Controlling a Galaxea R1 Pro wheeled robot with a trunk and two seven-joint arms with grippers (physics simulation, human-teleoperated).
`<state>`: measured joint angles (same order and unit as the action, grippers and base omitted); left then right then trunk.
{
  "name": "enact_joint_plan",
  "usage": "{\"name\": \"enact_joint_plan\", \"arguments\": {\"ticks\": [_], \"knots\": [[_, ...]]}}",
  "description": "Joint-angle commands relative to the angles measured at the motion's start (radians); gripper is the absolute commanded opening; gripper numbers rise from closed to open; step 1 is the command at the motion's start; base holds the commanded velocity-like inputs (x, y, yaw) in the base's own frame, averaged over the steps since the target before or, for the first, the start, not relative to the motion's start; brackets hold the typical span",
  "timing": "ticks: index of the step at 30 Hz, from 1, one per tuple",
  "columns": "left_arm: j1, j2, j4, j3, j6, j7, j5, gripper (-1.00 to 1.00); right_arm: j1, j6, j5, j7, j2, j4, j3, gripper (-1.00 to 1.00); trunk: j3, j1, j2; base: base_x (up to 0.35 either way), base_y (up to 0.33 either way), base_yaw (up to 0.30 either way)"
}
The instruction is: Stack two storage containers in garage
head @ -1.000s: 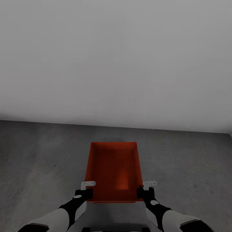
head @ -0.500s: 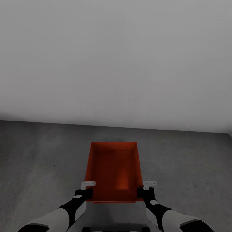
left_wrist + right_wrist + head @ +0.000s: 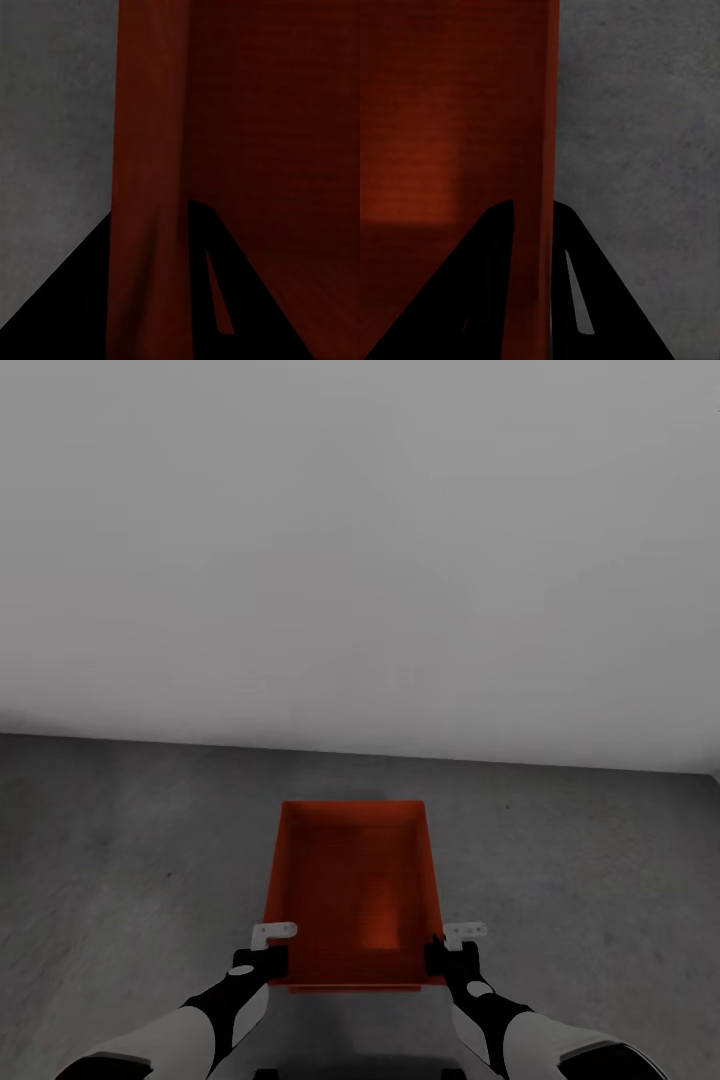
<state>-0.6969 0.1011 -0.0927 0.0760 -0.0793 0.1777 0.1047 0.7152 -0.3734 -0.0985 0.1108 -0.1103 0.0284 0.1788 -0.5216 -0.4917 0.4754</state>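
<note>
While I faced the plain white wall point(image 3: 360, 550), the dark grey floor point(image 3: 130, 840) spread beneath it up to my arms. One orange-red storage container point(image 3: 352, 890) sat open-topped and level directly ahead of me, between my two grippers, its long sides running away from me. My left gripper point(image 3: 262, 956) pinched the container's left wall near the near corner, one finger point(image 3: 67, 300) outside and one inside. My right gripper point(image 3: 452, 952) pinched the right wall likewise, fingers point(image 3: 607, 300) astride it.
</note>
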Motion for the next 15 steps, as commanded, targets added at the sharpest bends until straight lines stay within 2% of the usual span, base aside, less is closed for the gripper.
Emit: {"name": "enact_joint_plan", "arguments": {"ticks": [1,15], "knots": [[-0.001,0.002,0.0,-0.05,-0.004,0.009,0.006,-1.0,0.001,-0.01,-0.041,0.007,0.0,0.004,-0.016,-1.0,-0.004,-0.004,0.009,0.0,0.0,0.0],[-0.001,0.002,-0.001,-0.05,-0.004,0.009,0.007,-1.0,0.001,-0.009,-0.041,0.006,0.0,0.004,-0.016,-1.0,-0.048,-0.058,0.107,0.0,0.0,0.0]]}}
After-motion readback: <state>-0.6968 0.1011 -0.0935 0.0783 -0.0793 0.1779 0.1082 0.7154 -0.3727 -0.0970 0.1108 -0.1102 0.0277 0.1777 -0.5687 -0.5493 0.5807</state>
